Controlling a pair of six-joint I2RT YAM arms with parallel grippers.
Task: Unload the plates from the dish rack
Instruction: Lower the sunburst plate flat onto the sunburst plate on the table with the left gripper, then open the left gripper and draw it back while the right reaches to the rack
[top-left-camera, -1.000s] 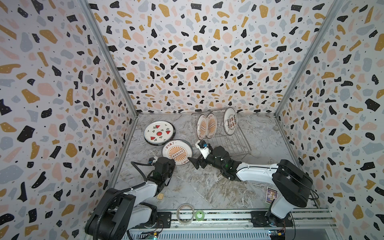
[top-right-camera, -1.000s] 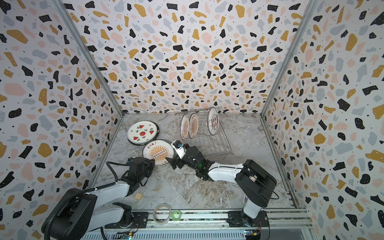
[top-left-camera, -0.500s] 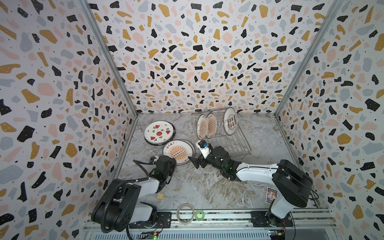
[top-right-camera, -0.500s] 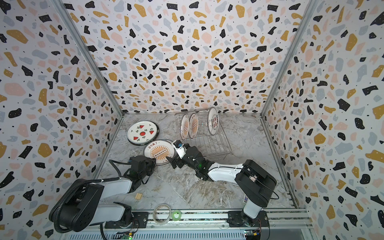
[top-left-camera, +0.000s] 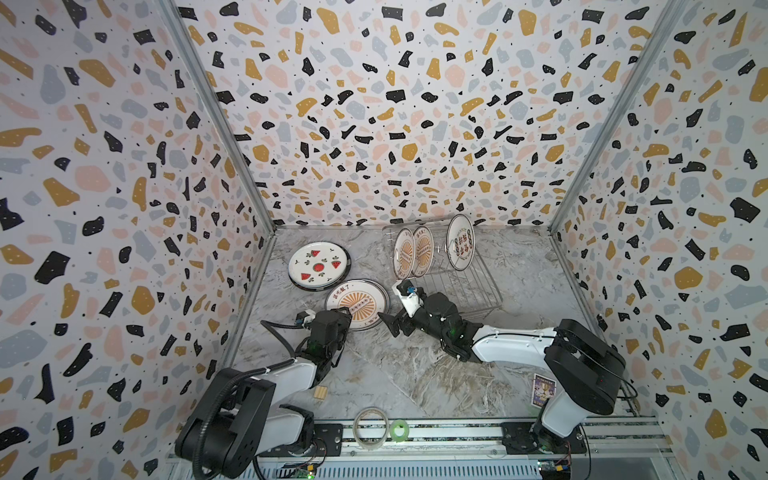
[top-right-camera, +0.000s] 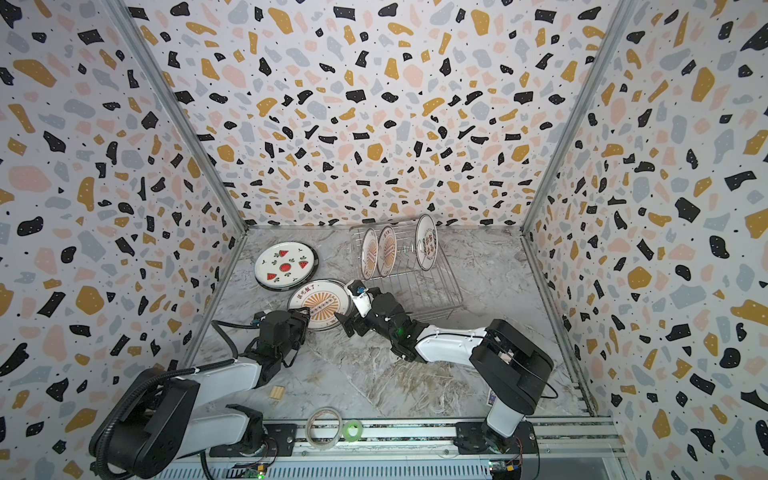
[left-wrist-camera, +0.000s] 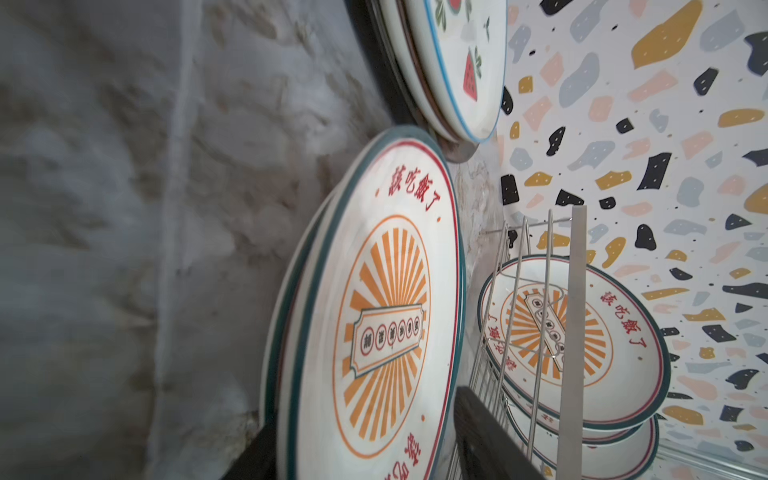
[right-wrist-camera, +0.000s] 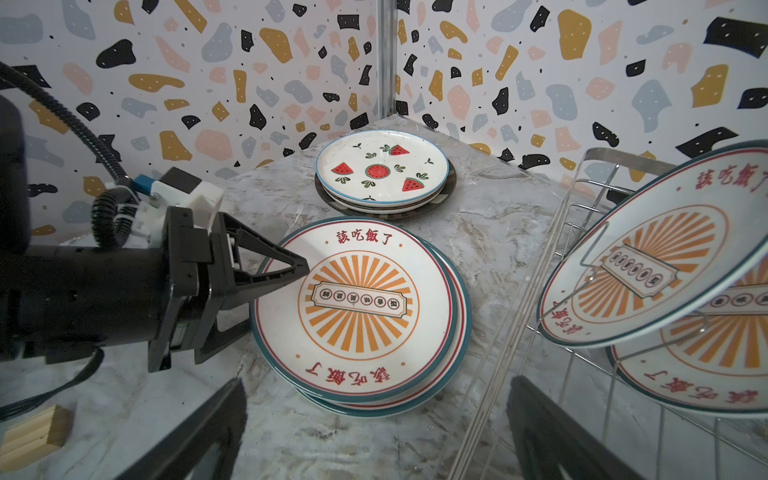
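Both top views: dish rack (top-left-camera: 469, 293) (top-right-camera: 432, 293) at back of tabletop (top-left-camera: 415, 374), right of centre, with three plates upright in it: two rack sunburst plates (top-left-camera: 404, 254) (top-right-camera: 369, 254) close together at its left end, a red-character plate (top-left-camera: 459, 247) (top-right-camera: 426, 247) set apart to their right. Flat on tabletop outside the rack: watermelon plate (top-left-camera: 318, 266) (top-right-camera: 284, 266) topping a stack near left wall, and sunburst stack (top-left-camera: 358, 305) (top-right-camera: 322, 305) just in front of it, beside rack's front left corner. Left end effector (top-left-camera: 347, 318) (top-right-camera: 305, 318) at near rim of sunburst stack. Right end effector (top-left-camera: 392, 324) (top-right-camera: 349, 324) raised between that stack and the rack. Wooden block (top-left-camera: 320, 392) and two tape rolls (top-left-camera: 371, 428) toward front edge. Left wrist view: dark fingers (left-wrist-camera: 490, 440) of left end effector apart, astride rim of sunburst stack (left-wrist-camera: 386, 316); contact with rim not discernible. Watermelon plate (left-wrist-camera: 461, 62) beyond, dish rack (left-wrist-camera: 519, 332) alongside with rack sunburst plates (left-wrist-camera: 602, 332) behind its wires. Right wrist view: left end effector (right-wrist-camera: 276, 295) parted, upper finger over top plate of sunburst stack (right-wrist-camera: 357, 307), lower finger outside the rim; two plates visible in that stack. Right end effector (right-wrist-camera: 376, 386) spread wide, clamping nothing. Rack sunburst plates (right-wrist-camera: 665, 257) leaning in dish rack (right-wrist-camera: 536, 291).
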